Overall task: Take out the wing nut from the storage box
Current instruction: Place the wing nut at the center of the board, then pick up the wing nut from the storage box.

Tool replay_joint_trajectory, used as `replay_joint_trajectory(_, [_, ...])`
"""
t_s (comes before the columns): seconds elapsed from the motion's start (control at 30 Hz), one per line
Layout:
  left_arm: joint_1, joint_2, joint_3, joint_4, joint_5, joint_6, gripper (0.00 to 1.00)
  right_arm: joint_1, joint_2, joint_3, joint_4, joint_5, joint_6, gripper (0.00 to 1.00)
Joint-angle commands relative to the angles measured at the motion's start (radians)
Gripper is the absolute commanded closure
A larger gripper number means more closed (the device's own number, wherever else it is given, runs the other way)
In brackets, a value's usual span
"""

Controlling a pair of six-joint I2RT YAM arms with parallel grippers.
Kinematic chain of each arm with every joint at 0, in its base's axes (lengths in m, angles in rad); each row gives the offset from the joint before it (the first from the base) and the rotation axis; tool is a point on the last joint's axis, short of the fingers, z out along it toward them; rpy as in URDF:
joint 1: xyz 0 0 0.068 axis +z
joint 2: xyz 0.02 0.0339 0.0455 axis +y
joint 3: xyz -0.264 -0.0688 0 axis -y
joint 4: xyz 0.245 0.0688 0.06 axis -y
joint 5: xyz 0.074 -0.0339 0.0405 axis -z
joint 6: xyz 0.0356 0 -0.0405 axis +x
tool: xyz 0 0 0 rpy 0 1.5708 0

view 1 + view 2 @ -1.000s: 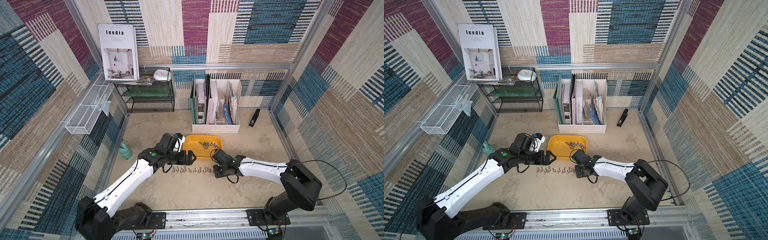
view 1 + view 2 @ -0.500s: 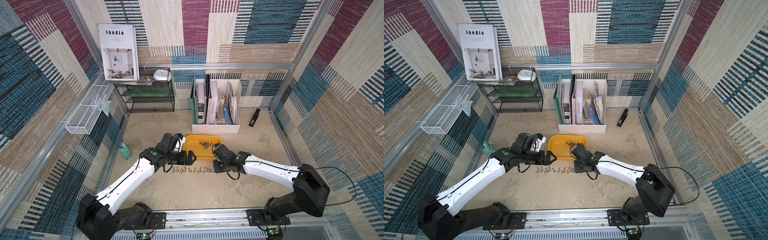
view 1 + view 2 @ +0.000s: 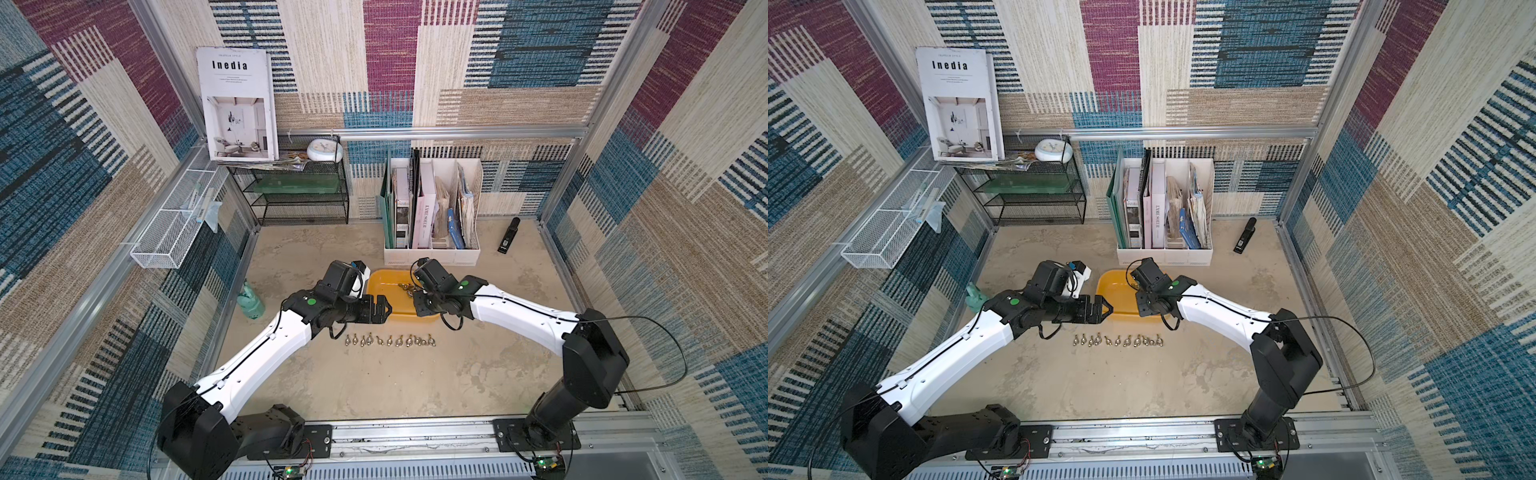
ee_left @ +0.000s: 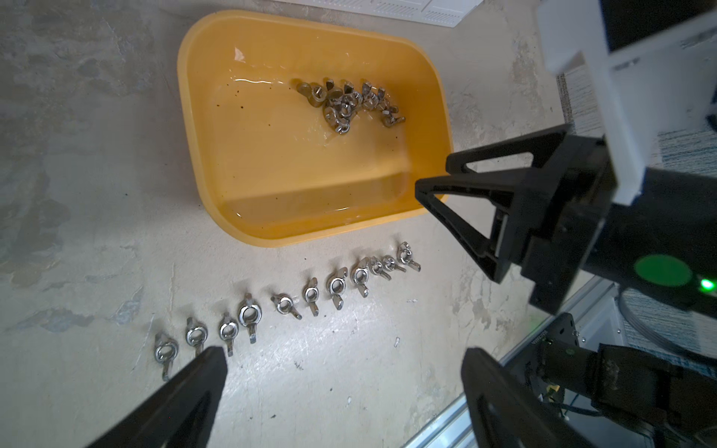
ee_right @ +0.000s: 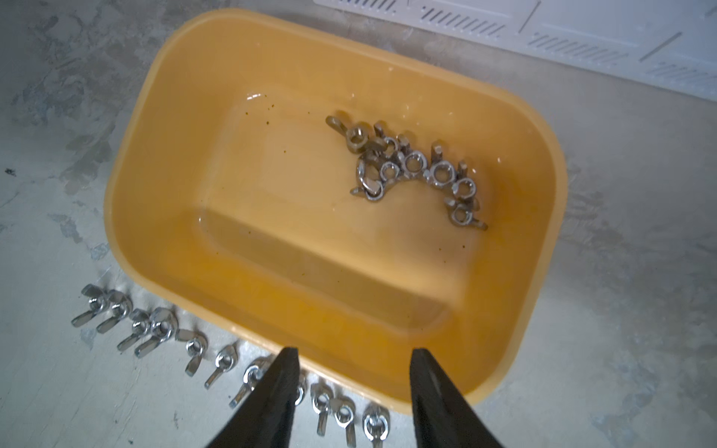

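In the far half of the shallow yellow-orange plastic storage box (image 5: 128,163), steel wing nuts (image 5: 411,166) lie clustered beyond the right gripper (image 5: 353,355), parted and empty above its near rim; left gripper (image 4: 342,352) gapes empty.

Storage box (image 5: 155,194): smooth yellow plastic, glossy, light reflected on inner floor. Wing nuts (image 5: 426,172): bright polished metal, shiny. Table (image 3: 374,382): matt, mottled, rough stone-like surface, scuffed. Walls (image 3: 83,166): coarse woven cloth, matt. File holder (image 3: 432,255): white plastic, perforated.
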Motion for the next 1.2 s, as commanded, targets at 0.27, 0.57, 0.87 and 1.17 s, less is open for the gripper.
replay_joint_trajectory(0.27, [0.042, 0.005, 0.015, -0.027, -0.03, 0.012, 0.01, -0.045, 0.238, 0.204, 0.048, -0.087, -0.175, 0.51])
replay_joint_trajectory(0.57, [0.076, 0.0, 0.018, -0.045, -0.023, 0.023, 0.01, -0.09, 0.372, 0.306, 0.053, -0.104, -0.233, 0.5])
replay_joint_trajectory(0.87, [0.096, 0.007, 0.016, -0.044, -0.009, 0.028, 0.01, -0.114, 0.441, 0.365, 0.041, -0.13, -0.26, 0.5])
replay_joint_trajectory(1.17, [0.106, 0.014, 0.012, -0.037, -0.002, 0.026, 0.01, -0.118, 0.465, 0.364, 0.041, -0.137, -0.271, 0.5])
